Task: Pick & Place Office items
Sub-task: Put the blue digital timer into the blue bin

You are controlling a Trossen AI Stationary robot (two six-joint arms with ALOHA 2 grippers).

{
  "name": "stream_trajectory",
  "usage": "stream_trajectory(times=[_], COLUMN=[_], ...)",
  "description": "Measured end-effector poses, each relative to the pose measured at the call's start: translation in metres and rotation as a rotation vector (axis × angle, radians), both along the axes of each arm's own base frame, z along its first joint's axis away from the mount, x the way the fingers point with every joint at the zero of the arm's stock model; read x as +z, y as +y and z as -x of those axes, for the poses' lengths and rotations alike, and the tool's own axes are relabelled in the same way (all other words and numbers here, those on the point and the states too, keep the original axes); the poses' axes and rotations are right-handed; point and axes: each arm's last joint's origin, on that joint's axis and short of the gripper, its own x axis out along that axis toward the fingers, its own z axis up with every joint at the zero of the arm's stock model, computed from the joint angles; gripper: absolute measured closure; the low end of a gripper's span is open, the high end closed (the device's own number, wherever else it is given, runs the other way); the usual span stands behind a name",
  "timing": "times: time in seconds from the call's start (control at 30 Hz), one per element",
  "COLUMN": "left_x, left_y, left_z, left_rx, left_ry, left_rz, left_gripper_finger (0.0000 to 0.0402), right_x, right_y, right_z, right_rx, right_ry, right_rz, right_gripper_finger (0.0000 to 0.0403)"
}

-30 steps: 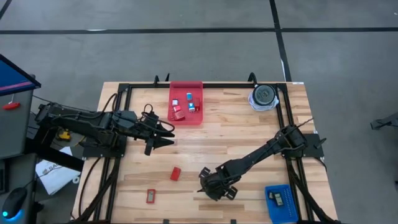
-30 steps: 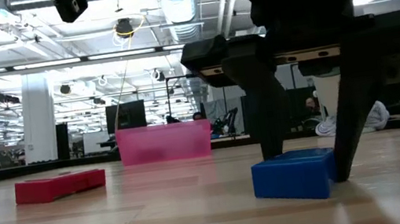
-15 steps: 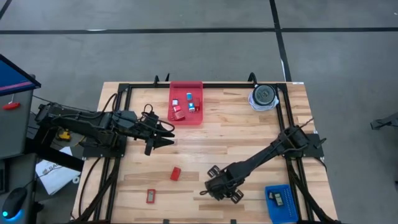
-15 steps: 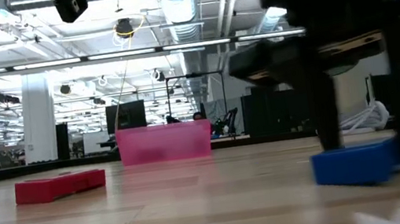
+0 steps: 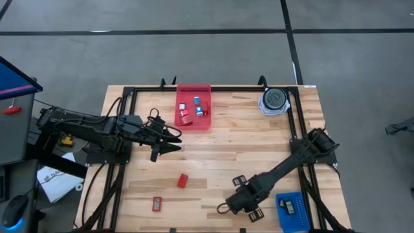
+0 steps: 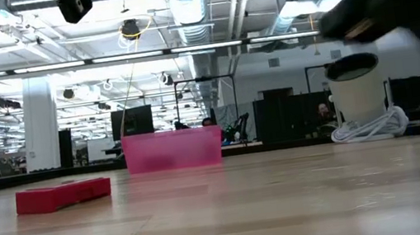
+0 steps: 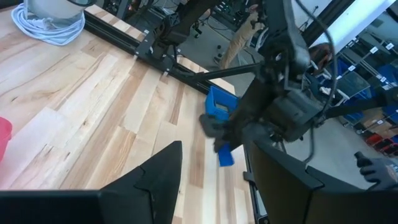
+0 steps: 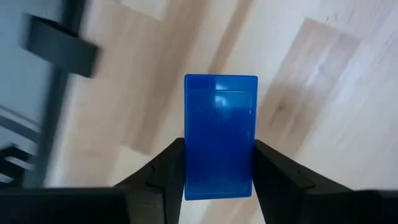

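My right gripper [image 5: 240,204] hangs near the table's front edge, left of the blue tray [image 5: 299,219]. It is shut on a blue block [image 8: 221,134], which the left wrist view also shows below that arm [image 7: 224,155]. A red block [image 5: 182,180] and a small red-and-dark piece [image 5: 157,204] lie flat on the wood at front left. The red tray [image 5: 194,90] at the far edge holds several red and pale blue pieces. My left gripper [image 5: 176,139] waits open above the table's left middle, with nothing between its fingers. My right gripper pinches the blue block by its two long sides [image 8: 188,155], one finger [image 8: 168,174] on each side, toward one end of the block. The fingers come from above, pointing steeply down. The block is lifted clear of the table, and most of it sticks out past the fingertips.
A round grey-and-white disc with a coiled white cable [image 5: 273,100] stands at the far right corner. The blue tray holds a few dark flat pieces [image 5: 289,206]. Black frame rails [image 5: 294,123] run along the table's sides. Bare wood lies between the two arms.
My right gripper has risen with the blue block, lifting it clear of the table. It has carried the block toward the table's right and near edges, closer to the blue tray, and has rolled about its own axis on the way.
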Motion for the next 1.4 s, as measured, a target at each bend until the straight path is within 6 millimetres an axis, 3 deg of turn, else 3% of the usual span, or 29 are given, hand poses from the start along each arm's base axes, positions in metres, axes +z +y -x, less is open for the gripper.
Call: stream_trajectory(times=[0.3, 0.8, 1.13, 1.4], left_x=[0.000, 0.001, 0.001, 0.002], left_y=[0.000, -0.002, -0.002, -0.002], left_z=[0.000, 0.000, 0.000, 0.000], left_rx=[-0.009, -0.056, -0.054, -0.051], left_ry=[-0.001, -0.006, -0.014, -0.014], left_rz=[0.000, 0.003, 0.011, 0.026], left_gripper_finger=[0.0216, 0.0216, 0.0216, 0.0216], right_x=[0.030, 0.034, 0.065, 0.067], right_y=[0.017, 0.056, 0.048, 0.055], right_z=[0.037, 0.101, 0.147, 0.175], right_rx=[-0.288, -0.812, -1.103, -1.133], right_ry=[0.019, 0.129, 0.094, 0.135], right_rz=[0.043, 0.115, 0.215, 0.256], right_gripper_finger=[0.0244, 0.0244, 0.0248, 0.0247])
